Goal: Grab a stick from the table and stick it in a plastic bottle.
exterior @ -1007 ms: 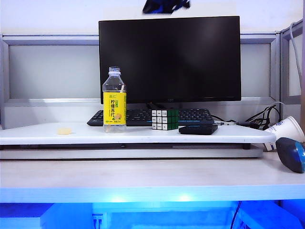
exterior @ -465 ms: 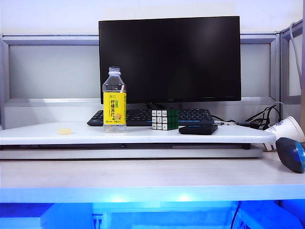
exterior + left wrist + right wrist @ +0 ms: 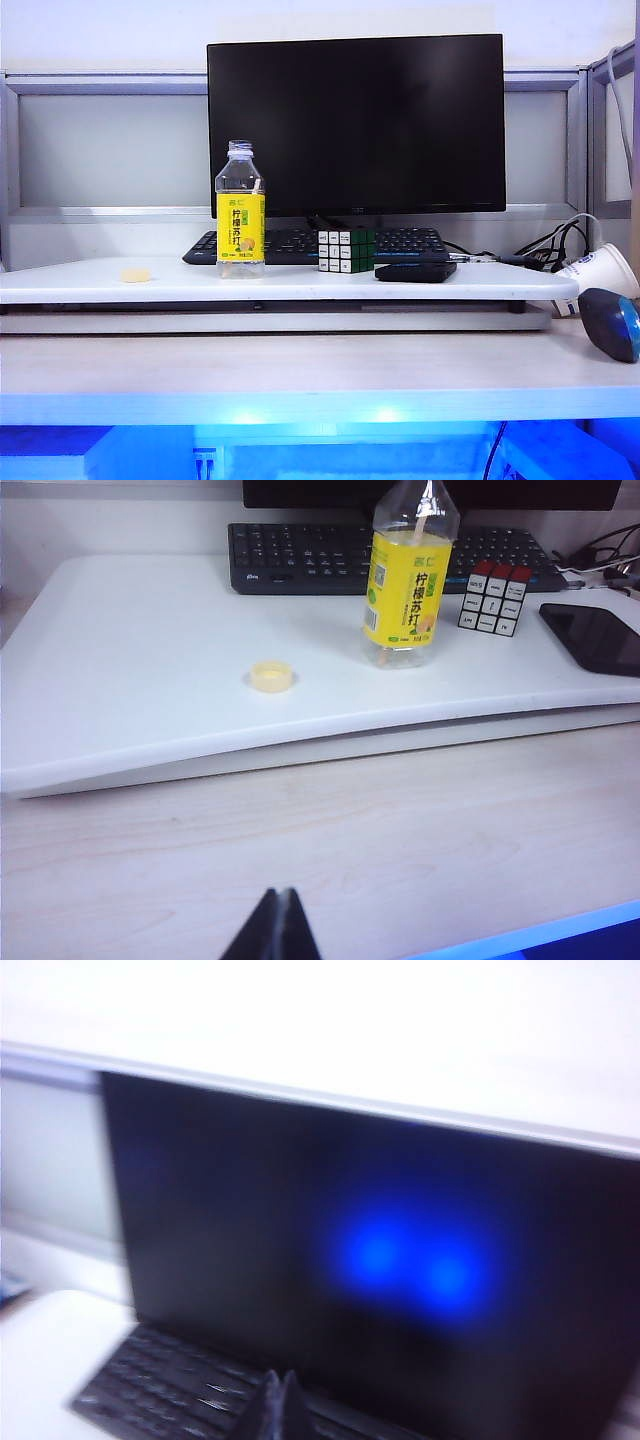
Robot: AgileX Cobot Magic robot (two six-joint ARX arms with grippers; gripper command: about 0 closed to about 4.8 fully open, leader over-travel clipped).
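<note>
Presently, count of items: one plastic bottle (image 3: pixel 240 210), capless, yellow label, standing upright on the raised white shelf board (image 3: pixel 150 283) of the table (image 3: pixel 300 375). One stick (image 3: pixel 424 525) is inside the bottle, leaning, its upper end at the neck; it shows best in the left wrist view. One yellow bottle cap (image 3: pixel 135 274) lies on the shelf board, well apart from the bottle, towards the left of the exterior view. One colour cube (image 3: pixel 346 250) stands on the board near the bottle, and one dark phone (image 3: pixel 415 271) lies flat just beside the cube. One black keyboard (image 3: pixel 300 243) lies behind them, under one dark monitor (image 3: pixel 355 125). One white paper cup (image 3: pixel 598 271) lies tipped on its side at the far right, next to one blue and black rounded object (image 3: pixel 612 322); several dark cables (image 3: pixel 550 243) run behind the cup.

Two grippers. Left gripper (image 3: pixel 271 930): low over the bare pale wood front of the table, well short of the shelf, fingers pressed together, nothing between them. Right gripper (image 3: pixel 280 1405): raised, facing the monitor and keyboard; view blurred, tips pressed together, nothing held. Neither arm shows in the exterior view.

Surface: pale wood-grain desk with a blue-lit front edge. Room: grey partition panels behind the monitor, white wall above.
</note>
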